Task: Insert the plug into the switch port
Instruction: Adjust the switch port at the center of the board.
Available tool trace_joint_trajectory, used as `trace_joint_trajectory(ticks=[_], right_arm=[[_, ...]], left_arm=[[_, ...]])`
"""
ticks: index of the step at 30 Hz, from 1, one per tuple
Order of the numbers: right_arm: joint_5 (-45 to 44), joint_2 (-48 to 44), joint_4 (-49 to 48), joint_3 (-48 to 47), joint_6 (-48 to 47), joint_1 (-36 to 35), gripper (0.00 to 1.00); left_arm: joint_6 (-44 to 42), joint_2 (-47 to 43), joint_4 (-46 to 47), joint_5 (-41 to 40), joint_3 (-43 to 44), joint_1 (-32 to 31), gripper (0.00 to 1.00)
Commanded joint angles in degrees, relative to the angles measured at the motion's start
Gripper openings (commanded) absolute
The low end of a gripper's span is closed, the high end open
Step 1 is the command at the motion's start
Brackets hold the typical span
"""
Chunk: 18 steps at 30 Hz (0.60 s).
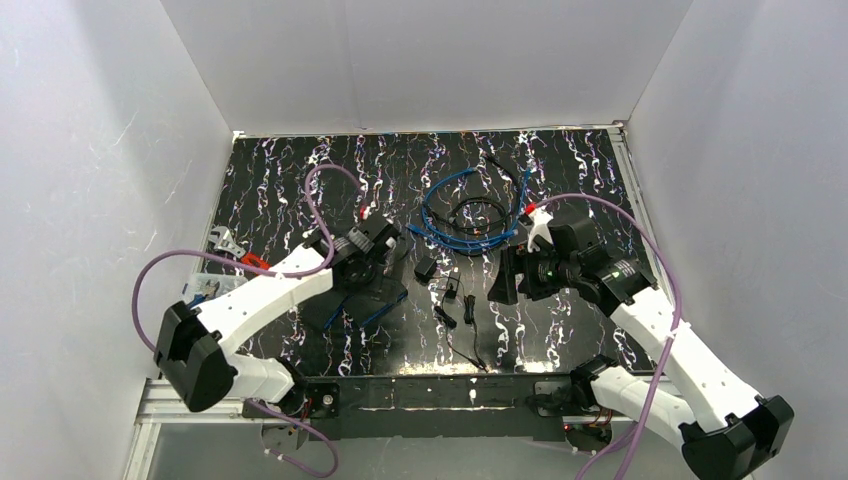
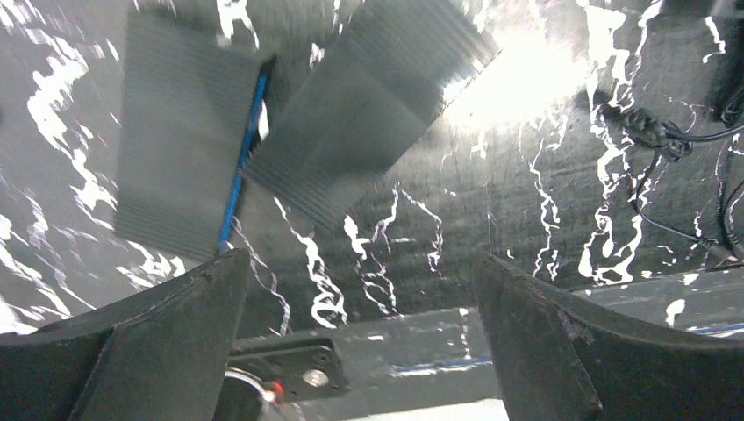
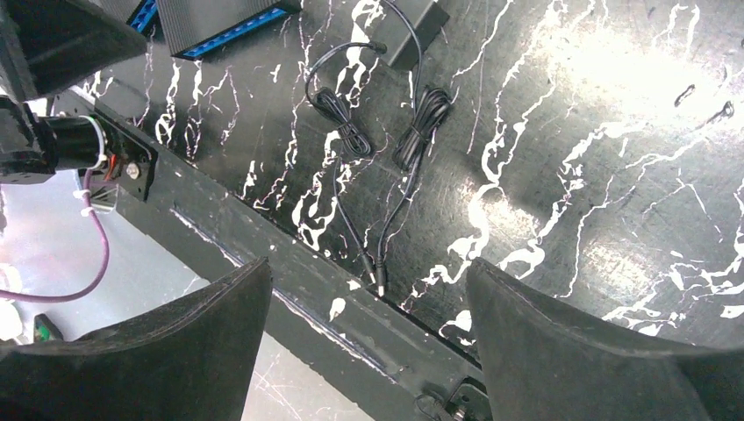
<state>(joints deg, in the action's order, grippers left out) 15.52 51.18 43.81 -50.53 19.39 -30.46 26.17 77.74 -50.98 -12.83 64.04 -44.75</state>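
Observation:
Two black ribbed switches with blue port strips lie side by side under my left gripper; they show in the top view point(image 1: 372, 298) and the left wrist view point(image 2: 373, 96). Two thin black power cables point(image 1: 455, 312) run from two small black adapters point(image 1: 425, 268) toward the front rail. Their barrel plugs point(image 3: 377, 281) lie loose by the table's front edge. My left gripper point(image 1: 365, 262) hangs open and empty above the switches, as the left wrist view point(image 2: 360, 351) shows. My right gripper point(image 1: 505, 280) is open and empty above the cables, as the right wrist view point(image 3: 368, 351) shows.
A coil of blue and black network cables point(image 1: 465, 215) lies behind the adapters. A clear plastic box with blue-handled pliers point(image 1: 200, 318) sits at the left edge. The black front rail point(image 1: 430, 395) borders the table. White walls enclose the other three sides.

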Motion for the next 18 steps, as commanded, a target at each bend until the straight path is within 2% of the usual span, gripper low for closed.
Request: trace_joint_trajectory(ticks=[1, 8, 12, 18], right_arm=[[2.6, 2.3, -1.3, -4.8, -1.7, -0.7, 0.86], [2.4, 8.9, -3.0, -10.6, -1.4, -4.5, 0.79], [2.6, 14.1, -4.8, -13.9, -0.8, -6.4, 0.67], [4.6, 22.5, -7.9, -18.7, 1.1, -7.7, 0.45]], left_arm=[[15.3, -6.4, -4.4, 3.0, -6.4, 0.0, 0.98], [27.0, -18.2, 0.5, 5.4, -15.9, 0.2, 0.98], [30.6, -24.9, 5.6, 6.8, -21.0, 1.1, 0.98], [32.9, -28.4, 14.1, 13.7, -28.1, 5.3, 0.98]])
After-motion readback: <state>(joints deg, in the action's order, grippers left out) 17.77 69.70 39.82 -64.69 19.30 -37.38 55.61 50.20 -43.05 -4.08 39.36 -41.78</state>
